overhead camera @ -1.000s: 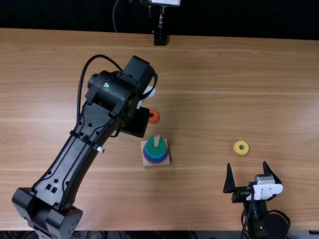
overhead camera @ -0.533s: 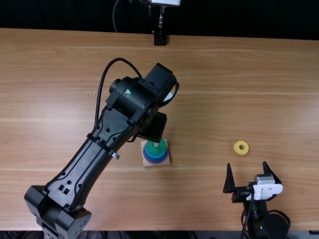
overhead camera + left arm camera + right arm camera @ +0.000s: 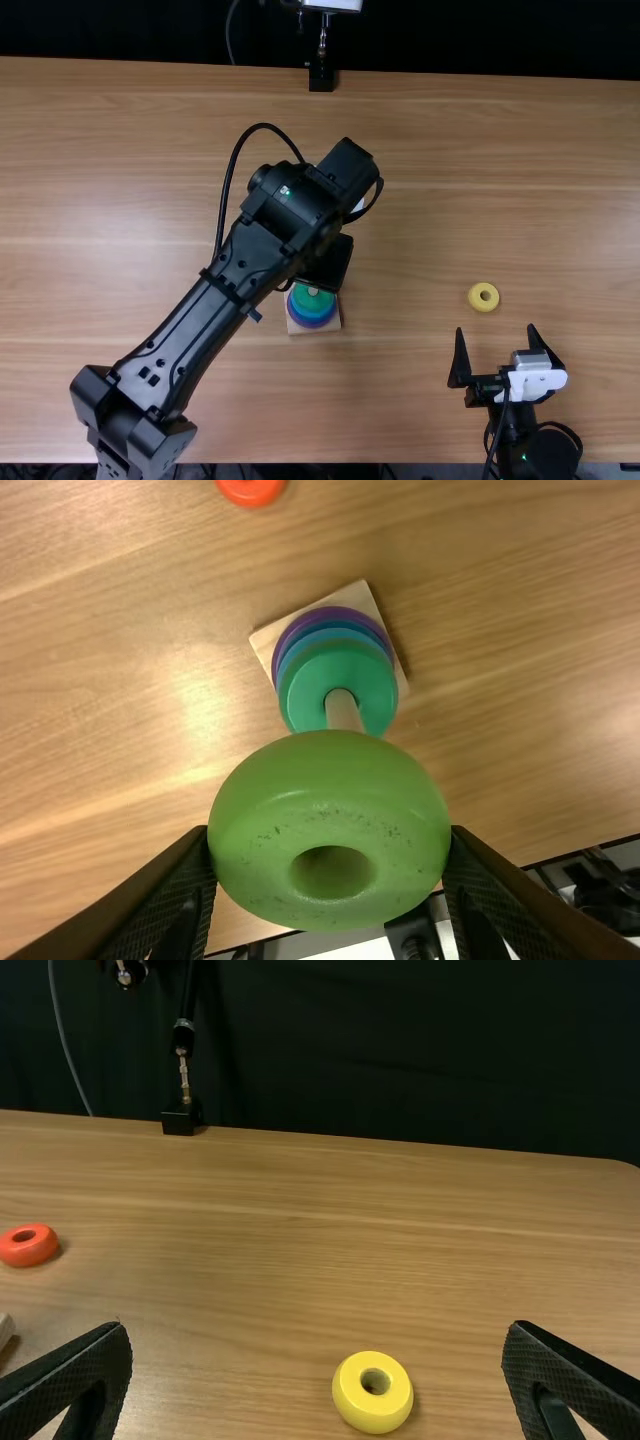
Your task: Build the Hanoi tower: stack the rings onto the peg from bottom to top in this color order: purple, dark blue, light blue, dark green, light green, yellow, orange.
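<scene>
Left gripper [image 3: 331, 832]: pinched on the light green ring [image 3: 330, 788], a finger on either side of it, hole unobstructed. Grip looks roughly centred; good for a straight drop.
Light green ring: in the air above the tower, off the dark green. Next one due by colour order.
Peg [image 3: 343, 714]: upright from the stack, upper end hidden behind the ring. Can't confirm hole is over it.
Tower: dark green ring [image 3: 302, 695] on top, blue [image 3: 336, 635] under it, purple ring [image 3: 314, 614] lowest. Can't cleanly split the two blues. Wooden base [image 3: 358, 594] flat on the table, left of the right arm.
Align: centre hole on peg tip before any descent. Correct near/far and left/right while high, small nudges only.
Tilt: get ring face level with dark green, otherwise the hole will likely bind on the peg.
Descent: straight down, slow. If it catches, lift a touch and re-centre; pushing could skid the base or tip the tower.
Release: only once peg is through the hole and ring is seated or nearly so. Spread evenly, back off straight up so fingers don't drag it.
Right gripper [image 3: 495, 329]: wide, empty, near right. Keep it out of this step.
Yellow ring [image 3: 368, 1413]: on table, just far of the right gripper. Goes next.
Orange ring [image 3: 30, 1253]: on table, far side of the tower. Last; don't clip it.
</scene>
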Motion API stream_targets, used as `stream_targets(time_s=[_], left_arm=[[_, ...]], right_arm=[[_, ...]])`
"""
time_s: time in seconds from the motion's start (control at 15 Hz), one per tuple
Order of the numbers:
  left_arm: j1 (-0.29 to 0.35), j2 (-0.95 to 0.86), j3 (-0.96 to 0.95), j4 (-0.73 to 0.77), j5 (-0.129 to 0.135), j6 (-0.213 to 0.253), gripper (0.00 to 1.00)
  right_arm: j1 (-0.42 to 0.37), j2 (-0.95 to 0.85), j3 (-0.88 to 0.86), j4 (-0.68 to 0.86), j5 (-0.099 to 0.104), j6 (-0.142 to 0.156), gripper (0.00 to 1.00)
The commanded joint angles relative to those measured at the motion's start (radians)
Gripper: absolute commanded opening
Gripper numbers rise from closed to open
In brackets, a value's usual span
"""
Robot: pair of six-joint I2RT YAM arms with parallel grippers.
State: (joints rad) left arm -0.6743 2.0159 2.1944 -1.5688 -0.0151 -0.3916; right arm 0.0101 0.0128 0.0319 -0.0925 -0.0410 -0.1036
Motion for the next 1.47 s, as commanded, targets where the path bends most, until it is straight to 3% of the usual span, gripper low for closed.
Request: stream_targets(time_s=[0.0, 1.4], left_arm=[[-0.011, 0.023, 0.044, -0.002, 0.006, -0.015, 0.00], [-0.036, 0.058, 0.034, -0.002, 0.006, -0.015, 0.00]], right_arm=[[-0.013, -0.013, -0.017, -0.006, 0.002, 0.000, 1.00], [-0.013, -0.013, -0.017, -0.006, 0.002, 0.000, 1.00]])
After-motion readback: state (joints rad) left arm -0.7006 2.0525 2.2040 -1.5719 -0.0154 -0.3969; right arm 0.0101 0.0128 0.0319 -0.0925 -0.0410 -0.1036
